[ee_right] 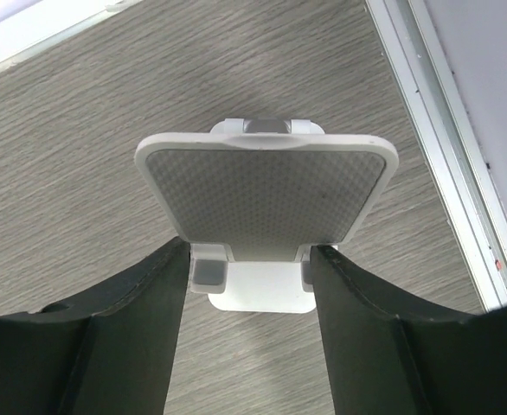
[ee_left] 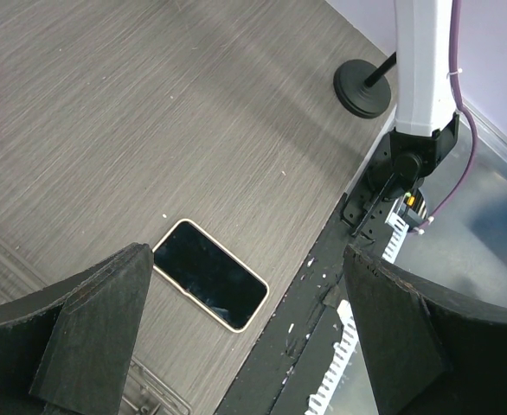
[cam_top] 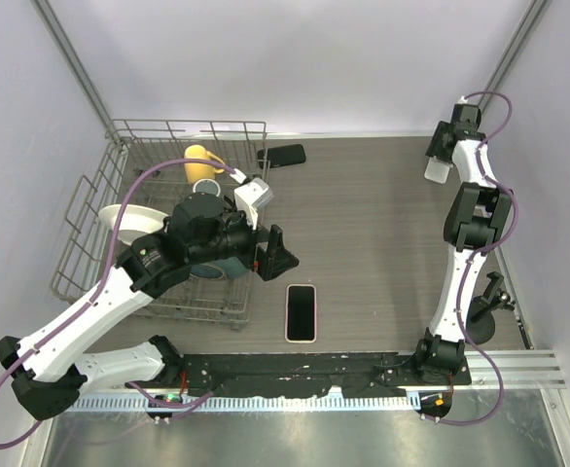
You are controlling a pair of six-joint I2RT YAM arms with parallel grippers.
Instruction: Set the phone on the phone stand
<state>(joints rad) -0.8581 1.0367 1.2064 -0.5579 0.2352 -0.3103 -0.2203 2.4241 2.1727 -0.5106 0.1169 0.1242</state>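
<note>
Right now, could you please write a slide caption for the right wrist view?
The right gripper straddles the base of the white phone stand on the wood-grain table.

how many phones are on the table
2. A pale-rimmed phone lies screen up at the near side; a dark phone lies at the far side, beside the wire rack. Another could be hidden inside that rack.
</note>
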